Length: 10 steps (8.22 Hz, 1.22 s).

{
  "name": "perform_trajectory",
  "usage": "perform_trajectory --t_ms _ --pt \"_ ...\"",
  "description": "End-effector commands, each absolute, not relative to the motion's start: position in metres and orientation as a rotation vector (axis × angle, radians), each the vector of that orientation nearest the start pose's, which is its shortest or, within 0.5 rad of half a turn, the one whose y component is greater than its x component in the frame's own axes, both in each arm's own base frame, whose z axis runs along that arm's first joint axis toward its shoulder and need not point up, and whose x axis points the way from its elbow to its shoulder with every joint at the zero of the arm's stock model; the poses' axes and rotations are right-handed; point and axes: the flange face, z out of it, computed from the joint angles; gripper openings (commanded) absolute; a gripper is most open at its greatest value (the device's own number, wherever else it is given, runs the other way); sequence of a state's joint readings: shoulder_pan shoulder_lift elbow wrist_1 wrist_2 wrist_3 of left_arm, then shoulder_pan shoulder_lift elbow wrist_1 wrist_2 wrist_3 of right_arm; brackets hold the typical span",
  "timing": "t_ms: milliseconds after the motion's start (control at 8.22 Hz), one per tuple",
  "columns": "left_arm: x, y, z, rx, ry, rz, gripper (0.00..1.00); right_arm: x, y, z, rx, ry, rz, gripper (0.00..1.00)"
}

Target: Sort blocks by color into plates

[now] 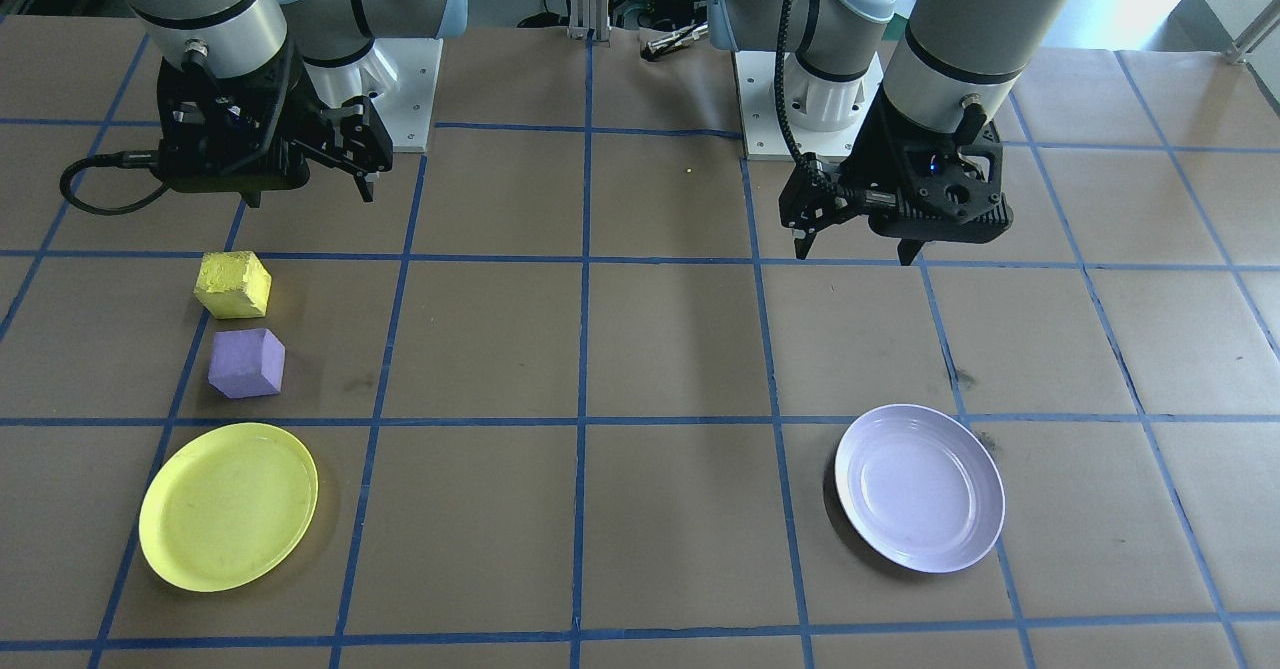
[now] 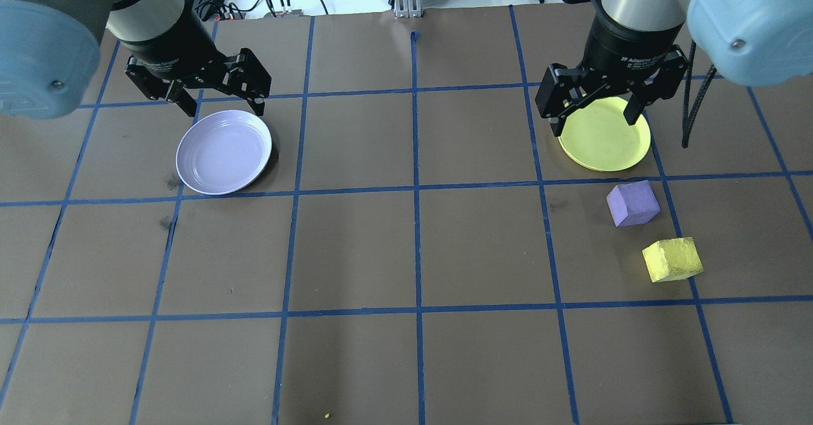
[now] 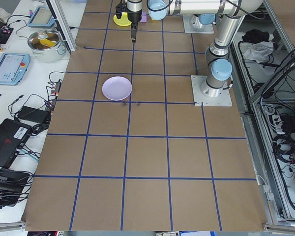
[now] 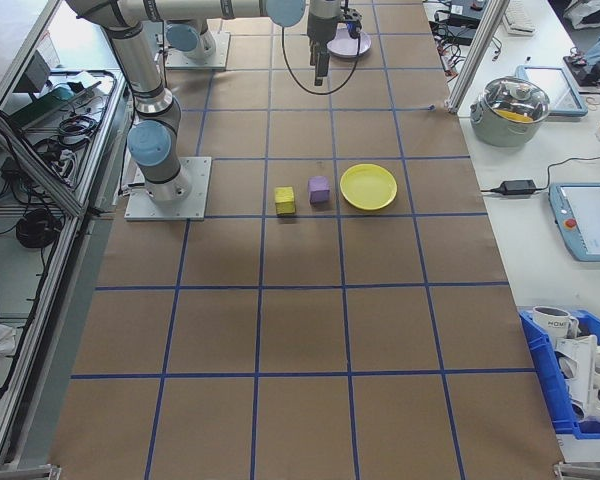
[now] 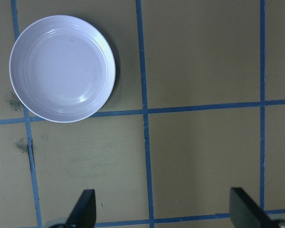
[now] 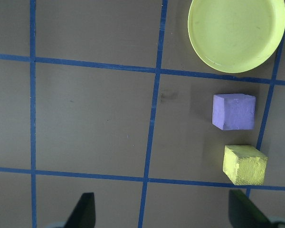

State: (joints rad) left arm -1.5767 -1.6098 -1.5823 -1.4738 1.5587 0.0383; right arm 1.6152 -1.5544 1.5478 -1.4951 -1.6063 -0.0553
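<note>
1. Fingers of the left gripper (image 2: 221,98) and right gripper (image 2: 597,112) were spread wide, holding nothing, above the surface (image 2: 413,247).
2. Purple block (image 2: 632,203) and yellow block (image 2: 672,259) lay near each other on the surface beside the yellow plate (image 2: 606,148).
3. Lavender plate (image 2: 223,152) sat well apart, in front of the left gripper.
</note>
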Motion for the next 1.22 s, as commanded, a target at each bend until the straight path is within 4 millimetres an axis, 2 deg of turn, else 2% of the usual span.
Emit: perform_trajectory --t_ms 0,1095 --pt "-0.1371 -0.516 0.467 0.066 3.153 -0.066 1.0 0.1512 -0.4854 0.4834 -0.161 3.173 0.115 1.0" --pt "-0.1369 -0.5154 0.467 0.085 3.151 -0.066 1.0 0.1515 -0.4875 0.4757 -0.161 3.171 0.132 1.0"
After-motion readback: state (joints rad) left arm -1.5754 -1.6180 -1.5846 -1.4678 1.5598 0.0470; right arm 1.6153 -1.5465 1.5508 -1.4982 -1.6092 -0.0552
